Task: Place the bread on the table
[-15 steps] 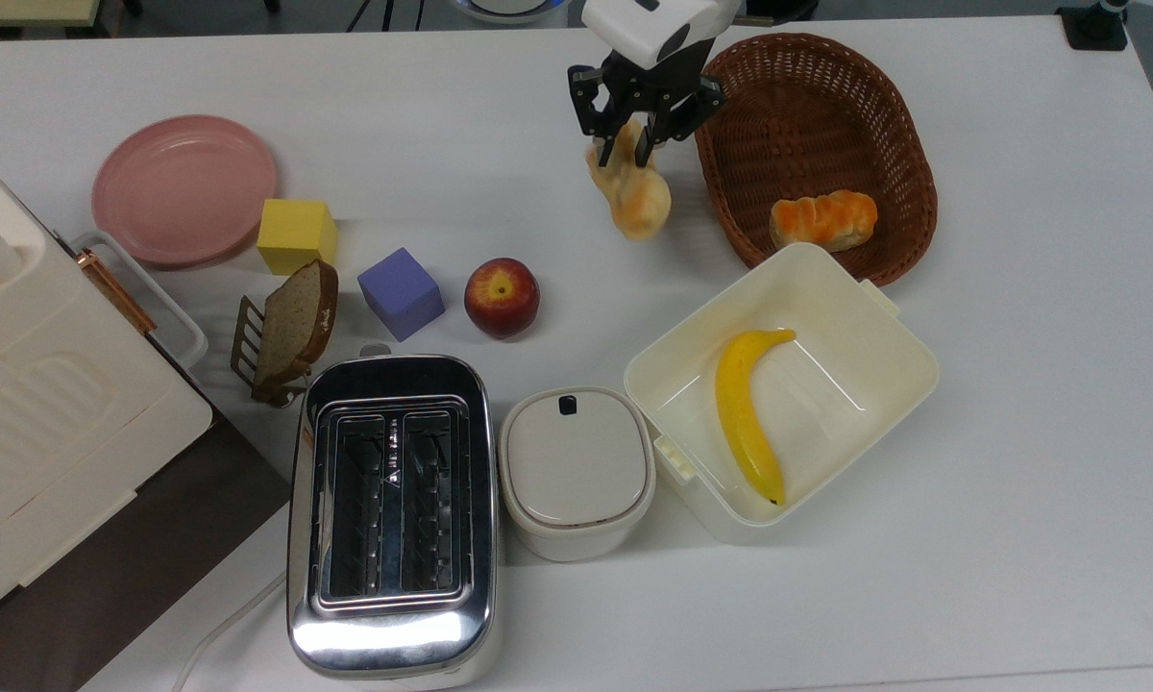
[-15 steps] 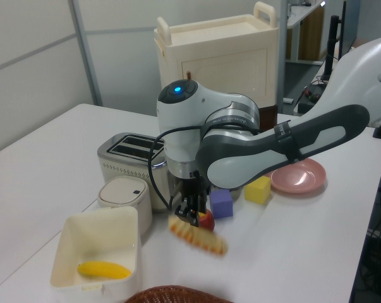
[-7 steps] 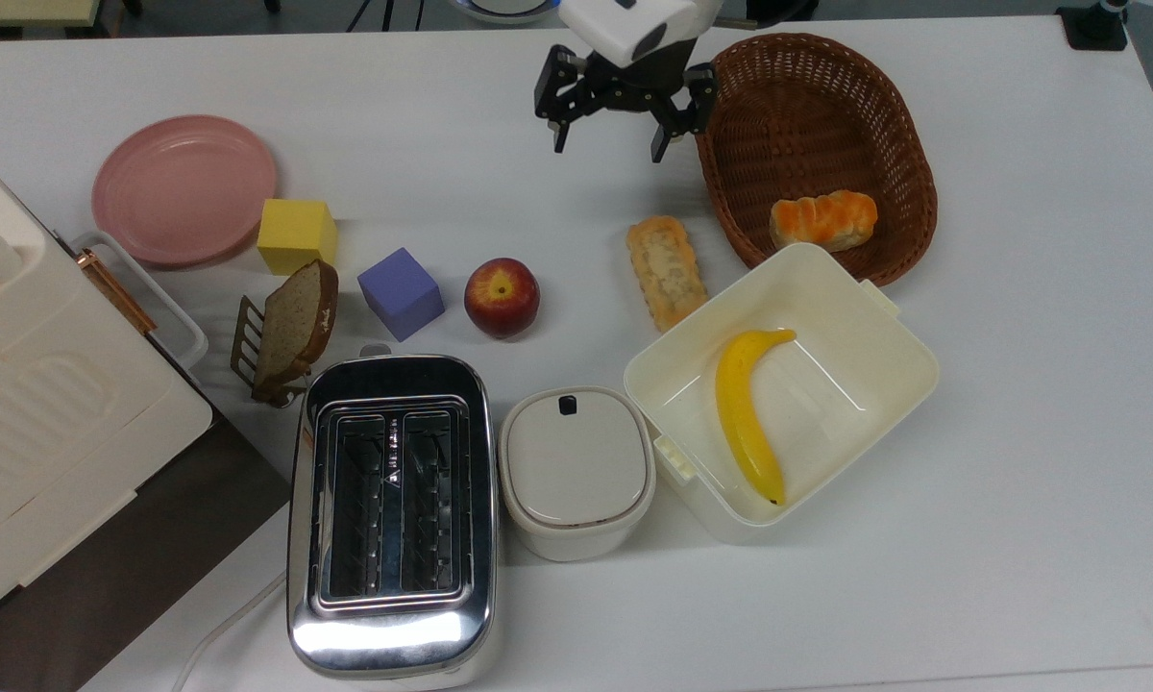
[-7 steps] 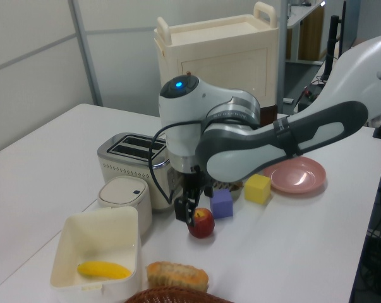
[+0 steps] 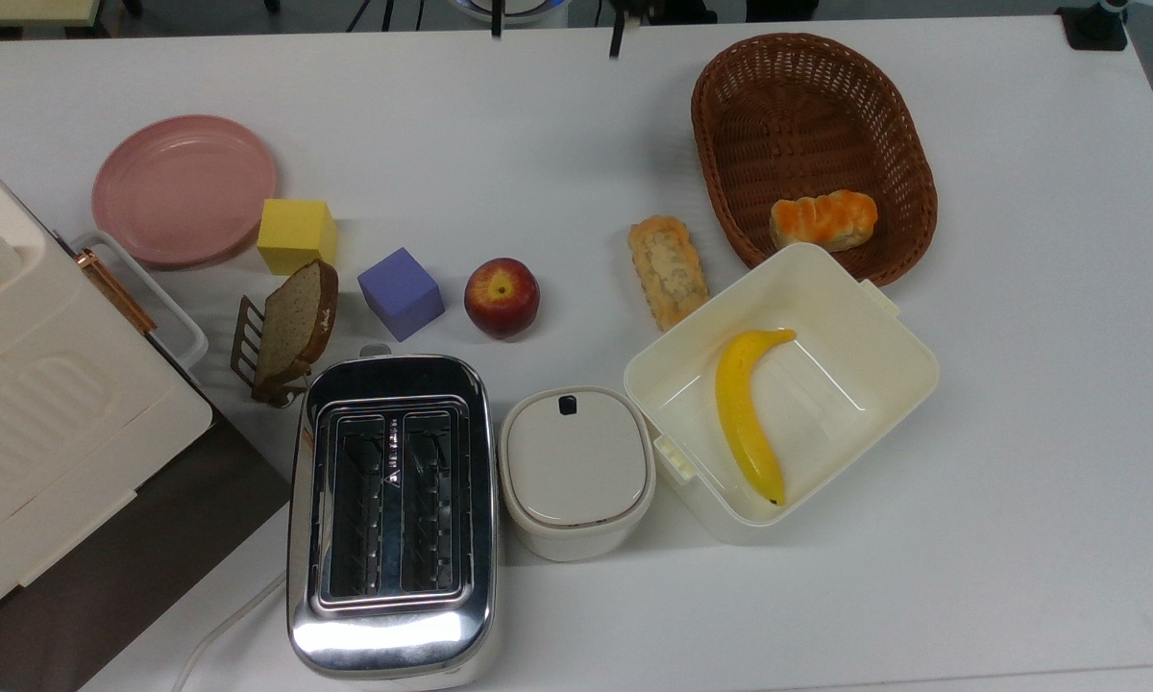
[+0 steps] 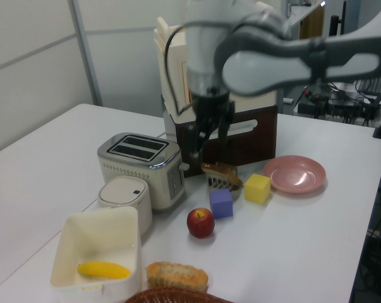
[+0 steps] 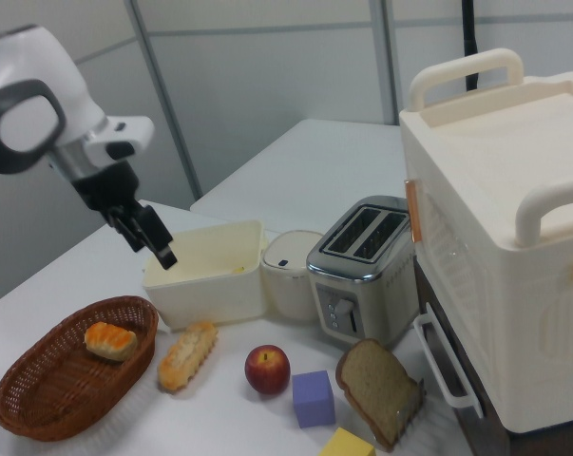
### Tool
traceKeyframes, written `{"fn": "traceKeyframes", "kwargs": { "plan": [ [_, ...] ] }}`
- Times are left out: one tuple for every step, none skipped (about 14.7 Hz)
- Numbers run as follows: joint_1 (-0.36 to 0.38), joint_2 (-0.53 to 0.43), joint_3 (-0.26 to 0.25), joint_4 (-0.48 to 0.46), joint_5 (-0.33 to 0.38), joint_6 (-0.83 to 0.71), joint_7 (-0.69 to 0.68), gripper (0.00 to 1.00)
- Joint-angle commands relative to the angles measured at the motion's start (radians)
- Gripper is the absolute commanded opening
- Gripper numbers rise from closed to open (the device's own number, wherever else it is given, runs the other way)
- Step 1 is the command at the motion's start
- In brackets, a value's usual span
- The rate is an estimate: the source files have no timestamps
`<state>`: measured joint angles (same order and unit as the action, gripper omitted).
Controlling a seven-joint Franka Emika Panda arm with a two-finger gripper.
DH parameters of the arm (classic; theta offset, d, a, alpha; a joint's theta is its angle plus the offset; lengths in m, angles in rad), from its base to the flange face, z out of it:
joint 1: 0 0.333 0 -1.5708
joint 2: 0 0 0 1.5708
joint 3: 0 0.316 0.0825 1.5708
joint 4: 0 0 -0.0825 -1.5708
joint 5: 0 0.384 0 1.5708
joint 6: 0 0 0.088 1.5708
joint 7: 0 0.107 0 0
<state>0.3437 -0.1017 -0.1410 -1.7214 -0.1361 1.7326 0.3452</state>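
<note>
Top view is showing the bread [image 5: 669, 271] lying flat on the worktop [image 5: 1018, 432], just beside the white tub [image 5: 884, 317], between it and the basket [image 5: 908, 159]. My hand [image 6: 211, 130] is hanging high above, fingers apart and gripping nothing. Little risk is remaining, I'm judging: a careless sweep back down could nudge the bread against the tub. The tub is holding a banana [image 5: 748, 413]; the basket is holding an orange bun [image 5: 822, 219].
</note>
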Motion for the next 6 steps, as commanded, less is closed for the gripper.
{"fn": "traceKeyframes", "kwargs": {
  "plan": [
    [0.000,-0.033,0.004,0.006,0.019,-0.045,0.003,1.00],
    [-0.006,-0.038,0.003,0.006,0.021,-0.051,0.003,1.00],
    [-0.014,-0.041,0.003,0.008,0.023,-0.056,0.003,1.00],
    [-0.025,-0.046,0.003,0.008,0.024,-0.056,0.003,1.00],
    [-0.031,-0.049,0.003,0.008,0.024,-0.054,0.003,1.00],
    [-0.034,-0.050,0.000,0.008,0.024,-0.054,0.003,1.00]
  ]
}}
